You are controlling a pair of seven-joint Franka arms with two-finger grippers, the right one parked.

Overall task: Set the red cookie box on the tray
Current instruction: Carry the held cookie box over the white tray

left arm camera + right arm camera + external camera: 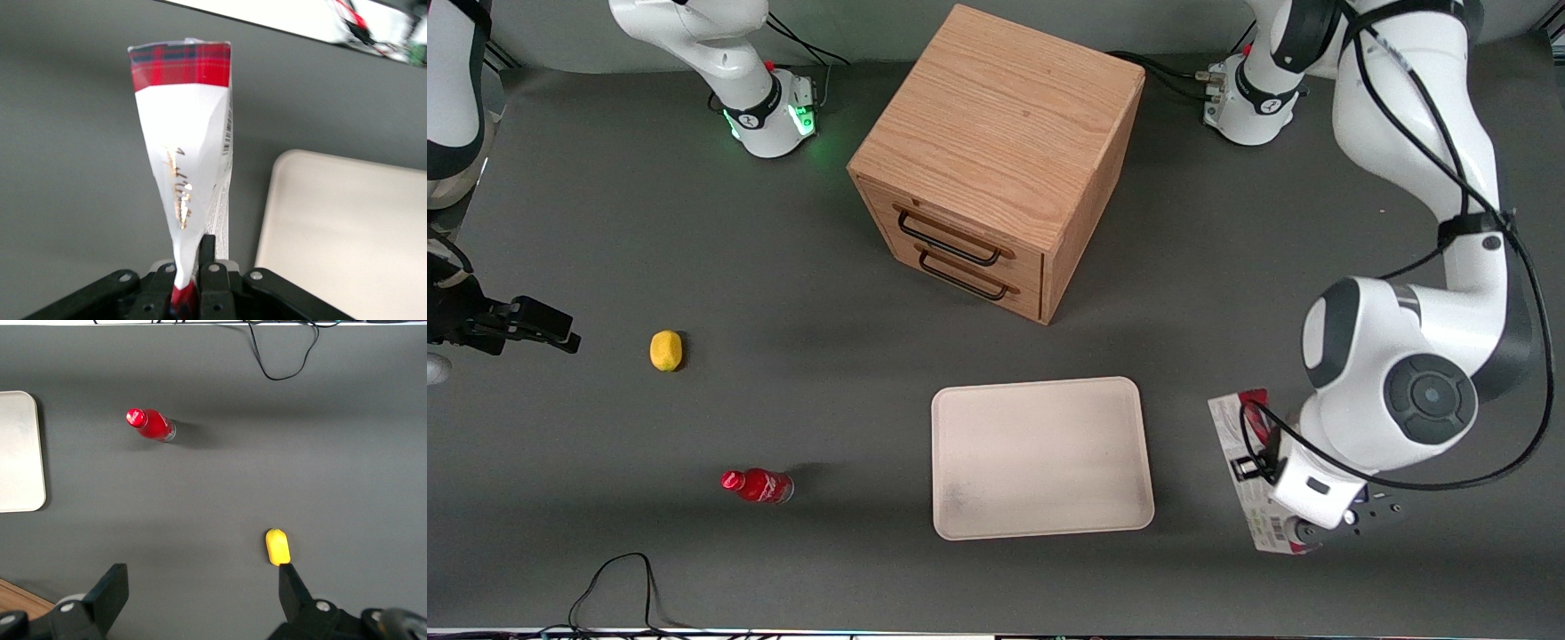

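The red cookie box (1238,437), a long, narrow, flat cardboard carton with a red tartan end panel, white sections and small print, is toward the working arm's end of the table, beside the short edge of the tray (1040,458) and not on it; in the front view it is at roughly 3 o'clock from the tray's centre, with dark table surface showing between the two. The tray is a flat, rectangular cream tray with rounded corners and a low raised rim, nearer the front camera than the oak-coloured wooden drawer cabinet (1000,160), which stands at about 12 o'clock from it and shows two black wire handles on its drawer fronts. The left arm's gripper (192,277) is around the middle of the box's length, its black fingers (208,263) drawn narrowly together and pinching the thin carton between them; in the wrist view the box (190,147) extends away from the fingers, tartan end farthest from them, with the tray's rounded corner (347,227) just beside it. The box is held up off the table. Toward the parked arm's end of the table lie a small red plastic bottle (757,485), on its side, and a small yellow lemon-like object (665,350), well apart from each other.
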